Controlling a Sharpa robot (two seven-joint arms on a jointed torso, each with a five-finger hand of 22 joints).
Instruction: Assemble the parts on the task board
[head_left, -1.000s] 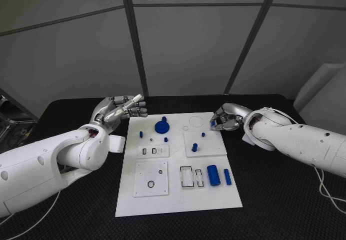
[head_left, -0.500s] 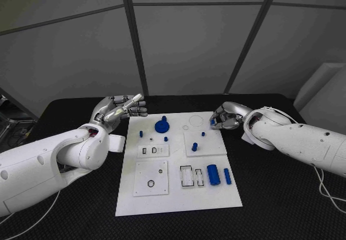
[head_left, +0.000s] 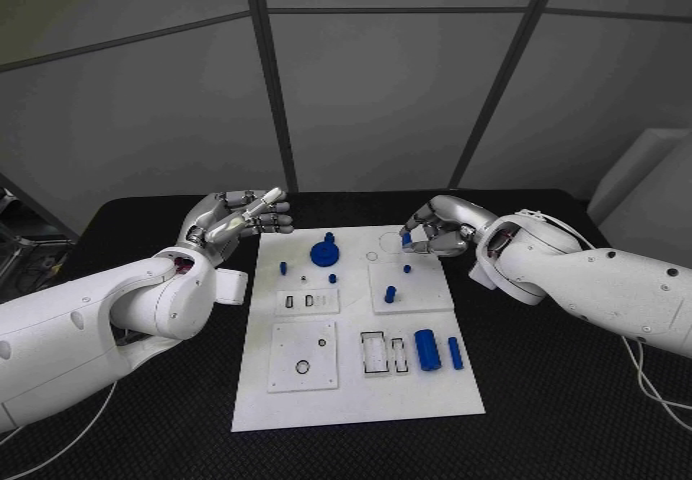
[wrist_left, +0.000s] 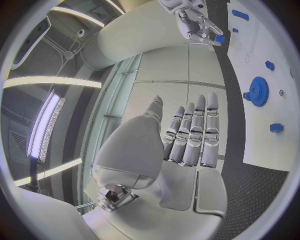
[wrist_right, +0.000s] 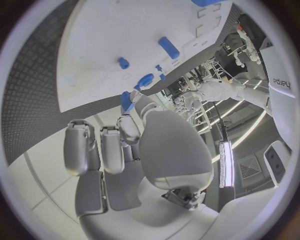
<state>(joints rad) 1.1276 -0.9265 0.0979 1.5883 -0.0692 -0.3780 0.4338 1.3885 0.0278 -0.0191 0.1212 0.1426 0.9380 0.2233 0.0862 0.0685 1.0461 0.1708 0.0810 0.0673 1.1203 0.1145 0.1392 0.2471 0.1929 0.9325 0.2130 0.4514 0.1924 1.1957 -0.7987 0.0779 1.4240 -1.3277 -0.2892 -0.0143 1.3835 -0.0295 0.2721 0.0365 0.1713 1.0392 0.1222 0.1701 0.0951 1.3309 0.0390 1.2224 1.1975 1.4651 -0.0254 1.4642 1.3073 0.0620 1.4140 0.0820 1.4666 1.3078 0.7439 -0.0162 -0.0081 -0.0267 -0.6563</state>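
The white task board (head_left: 353, 395) lies in the middle of the black table. On it are a blue gear (head_left: 325, 252), small blue pegs (head_left: 389, 294), a thick blue cylinder (head_left: 427, 349) and a slim blue bar (head_left: 456, 352). My right hand (head_left: 437, 230) hovers over the board's far right part and pinches a small blue part (head_left: 407, 240) in its fingertips; the same part (wrist_right: 127, 101) shows in the right wrist view, and again (wrist_left: 219, 38) in the left wrist view. My left hand (head_left: 238, 215) is raised beside the board's far left corner, fingers straight and holding nothing.
Raised white blocks with rectangular and round recesses (head_left: 382, 352) stand on the board's near half. Black table (head_left: 562, 400) spreads on both sides of the board. Grey wall panels stand behind the table's far edge.
My right hand has moved left, from beside the board's far right edge to over the board, carrying the small blue part. The left hand has stayed in place.
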